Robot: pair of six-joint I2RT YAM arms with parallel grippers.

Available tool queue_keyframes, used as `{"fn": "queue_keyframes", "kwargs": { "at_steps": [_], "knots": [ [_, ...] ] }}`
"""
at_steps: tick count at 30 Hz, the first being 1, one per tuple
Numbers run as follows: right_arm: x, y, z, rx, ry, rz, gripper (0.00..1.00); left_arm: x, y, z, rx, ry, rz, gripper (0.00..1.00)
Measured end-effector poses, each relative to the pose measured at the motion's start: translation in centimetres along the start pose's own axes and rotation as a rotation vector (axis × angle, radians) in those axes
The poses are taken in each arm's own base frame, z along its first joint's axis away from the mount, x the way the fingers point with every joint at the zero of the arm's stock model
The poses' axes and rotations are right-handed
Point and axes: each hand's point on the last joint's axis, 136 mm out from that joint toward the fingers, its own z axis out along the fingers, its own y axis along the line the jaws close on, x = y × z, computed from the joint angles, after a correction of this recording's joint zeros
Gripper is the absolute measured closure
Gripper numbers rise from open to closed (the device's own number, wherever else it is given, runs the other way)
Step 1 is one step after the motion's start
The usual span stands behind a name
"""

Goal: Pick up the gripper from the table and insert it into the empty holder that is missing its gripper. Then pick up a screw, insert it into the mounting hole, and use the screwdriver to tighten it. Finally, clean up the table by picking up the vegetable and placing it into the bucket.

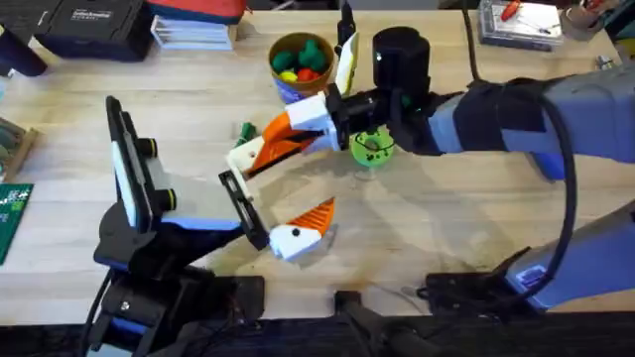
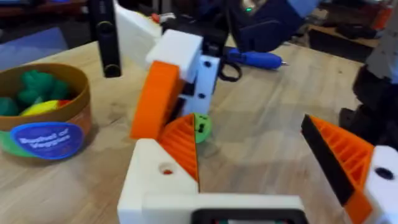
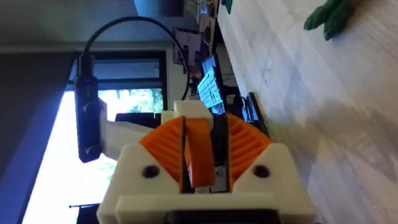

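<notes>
Above mid-table, right gripper (image 1: 260, 151) clamps the gripper (image 3: 200, 152); left gripper (image 1: 298, 230) gapes empty.

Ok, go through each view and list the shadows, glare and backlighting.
Overhead: even light; the right arm casts a soft shadow on the table. Left wrist: faint shadow on the table under the gripper, no glare. Right wrist: a bright window backlights the right claw, and a dim shadow band crosses the table.
</notes>
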Motion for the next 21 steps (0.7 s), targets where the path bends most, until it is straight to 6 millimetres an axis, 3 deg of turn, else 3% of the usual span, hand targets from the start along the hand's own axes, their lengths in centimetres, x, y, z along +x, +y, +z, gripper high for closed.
{"fn": "queue_keyframes", "kwargs": {
  "at_steps": [8, 9, 11, 12, 16, 21],
  "knots": [
    [-0.1, -0.5, 0.0, 0.006, -0.002, 0.015, 0.422, 0.0, -0.6, 0.0, 0.032, 0.002, 0.014, 0.015],
    [-0.2, -0.5, -0.1, 0.007, -0.004, 0.016, 0.342, 0.1, -0.6, 0.0, 0.035, 0.003, 0.014, 0.015],
    [-0.2, -0.5, -0.1, 0.006, -0.006, 0.009, 0.072, 0.1, -0.8, 0.0, 0.043, 0.004, 0.013, 0.015],
    [-0.2, -0.5, -0.1, 0.006, -0.006, 0.006, 0.028, 0.1, -0.8, 0.0, 0.045, 0.004, 0.013, 0.015],
    [-0.6, -0.6, -0.5, 0.009, -0.024, -0.008, 0.009, 0.1, -0.9, 0.0, 0.050, 0.005, 0.012, 0.015],
    [-3.2, -1.3, -2.5, 0.045, -0.137, -0.065, 0.008, 0.1, -1.0, 0.0, 0.055, 0.006, 0.012, 0.015]
  ]
}}
